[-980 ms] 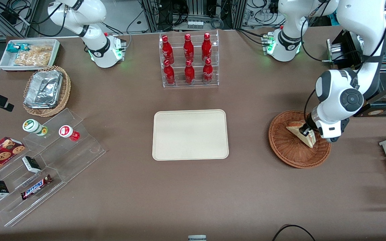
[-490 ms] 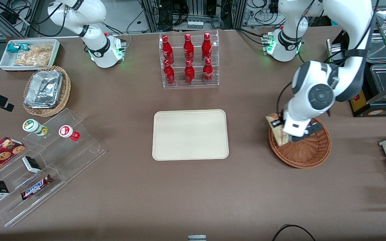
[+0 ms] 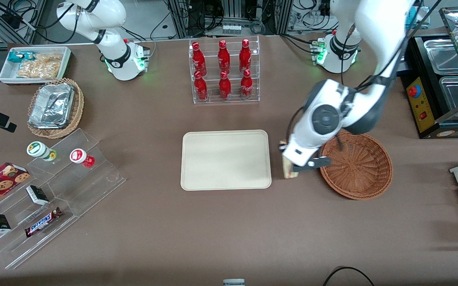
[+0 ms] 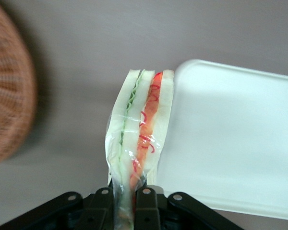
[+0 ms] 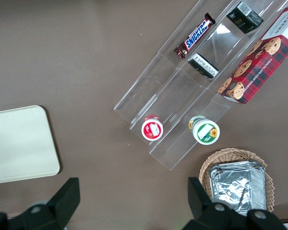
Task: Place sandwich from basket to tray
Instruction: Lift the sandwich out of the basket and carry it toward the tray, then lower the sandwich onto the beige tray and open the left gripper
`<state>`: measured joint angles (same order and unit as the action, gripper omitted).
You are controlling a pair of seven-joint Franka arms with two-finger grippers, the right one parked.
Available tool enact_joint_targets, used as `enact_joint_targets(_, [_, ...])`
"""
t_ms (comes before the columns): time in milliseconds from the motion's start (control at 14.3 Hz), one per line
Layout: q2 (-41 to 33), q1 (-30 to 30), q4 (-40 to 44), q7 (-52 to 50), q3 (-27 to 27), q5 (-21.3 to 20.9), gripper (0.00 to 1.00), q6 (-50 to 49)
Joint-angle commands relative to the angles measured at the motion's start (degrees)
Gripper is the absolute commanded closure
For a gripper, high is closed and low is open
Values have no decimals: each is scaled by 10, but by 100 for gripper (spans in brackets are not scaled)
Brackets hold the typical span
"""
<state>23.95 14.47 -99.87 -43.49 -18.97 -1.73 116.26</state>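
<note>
Between the tray (image 3: 226, 159) and the basket (image 3: 357, 165), above the brown worktop (image 3: 221, 230), hangs the left arm's hand (image 3: 288, 161), clenched on the sandwich (image 3: 288, 170). In the front view the sandwich peeks out below the arm's white wrist, just beside the tray's short edge and clear of the basket's rim.

From the left wrist view, the hand (image 4: 126, 207) shows as two black fingers (image 4: 146, 211) pinching the sandwich (image 4: 139, 134) at its narrow end. The wedge is wrapped in clear film and stands on edge, with pale bread slices sandwiching a green layer and a red layer. One side of it lies next to the cream tray (image 4: 235, 139); the reddish woven basket (image 4: 9, 96) is well apart on its other side.

The basket holds nothing visible. The tray's surface is bare.

Farther from the front camera than the tray stands a clear rack of red bottles (image 3: 224, 71). Toward the parked arm's end of the worktop are a lighter wicker basket with a foil pan (image 3: 55, 106) and a clear stepped display (image 3: 58, 190) with small snacks.
</note>
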Motion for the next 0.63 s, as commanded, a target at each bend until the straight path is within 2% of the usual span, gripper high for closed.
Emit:
enact_joint_targets(0, [75, 62, 107, -64, 7, -8, 100, -17])
enact_joint_targets(280, [148, 133, 182, -166, 7, -86, 100, -16])
enact_joint_targets(560, [202, 178, 247, -198, 7, -89, 100, -15])
